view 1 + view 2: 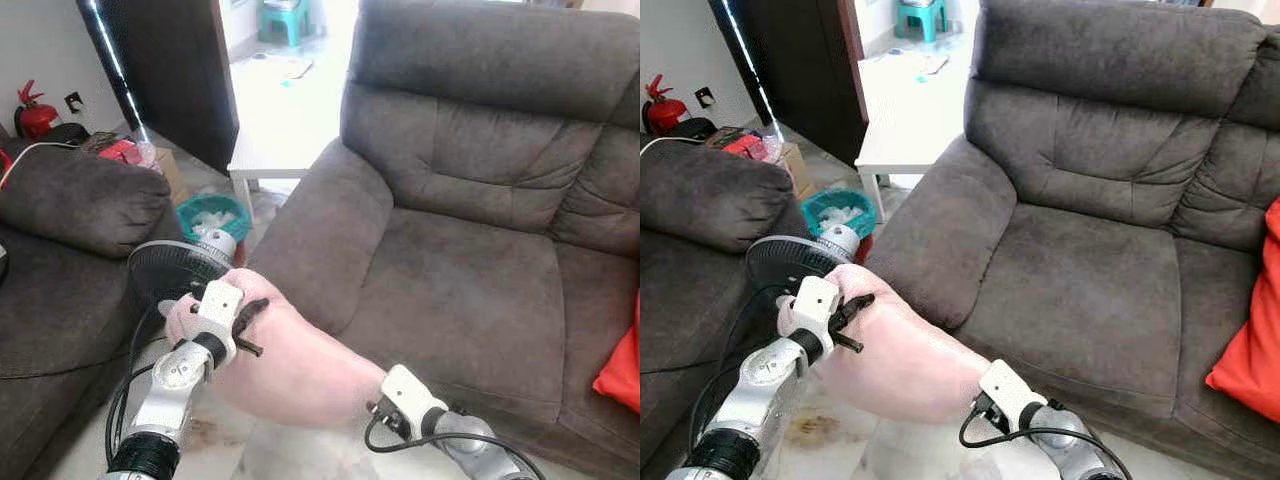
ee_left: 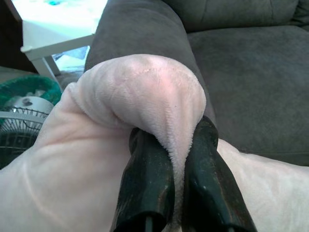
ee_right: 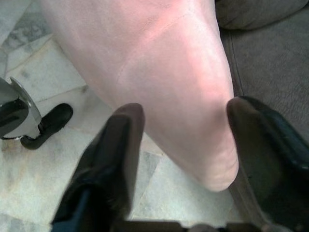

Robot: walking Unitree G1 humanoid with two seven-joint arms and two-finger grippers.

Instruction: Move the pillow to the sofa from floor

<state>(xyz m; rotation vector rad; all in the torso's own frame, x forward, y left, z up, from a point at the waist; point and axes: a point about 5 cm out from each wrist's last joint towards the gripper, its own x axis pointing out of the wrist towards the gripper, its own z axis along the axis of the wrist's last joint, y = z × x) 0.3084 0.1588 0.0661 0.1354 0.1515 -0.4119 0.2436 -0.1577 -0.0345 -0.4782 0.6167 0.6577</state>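
Observation:
A soft pink pillow (image 1: 290, 365) hangs above the tiled floor, just in front of the left armrest (image 1: 320, 230) of the dark grey sofa (image 1: 470, 290). My left gripper (image 1: 245, 325) is shut on the pillow's upper left corner; in the left wrist view both black fingers (image 2: 149, 179) pinch a fold of the pillow (image 2: 145, 92). My right gripper (image 1: 378, 408) holds the lower right end. In the right wrist view its fingers (image 3: 120, 130) stand wide on either side of the pillow's end (image 3: 178, 82), pressing against it.
A black standing fan (image 1: 175, 270) is right behind the pillow's left end. Behind it are a teal basket (image 1: 212, 212) and a white table (image 1: 265, 165). A second dark sofa (image 1: 70, 200) flanks the left. A red cushion (image 1: 625, 370) lies at the sofa's right edge.

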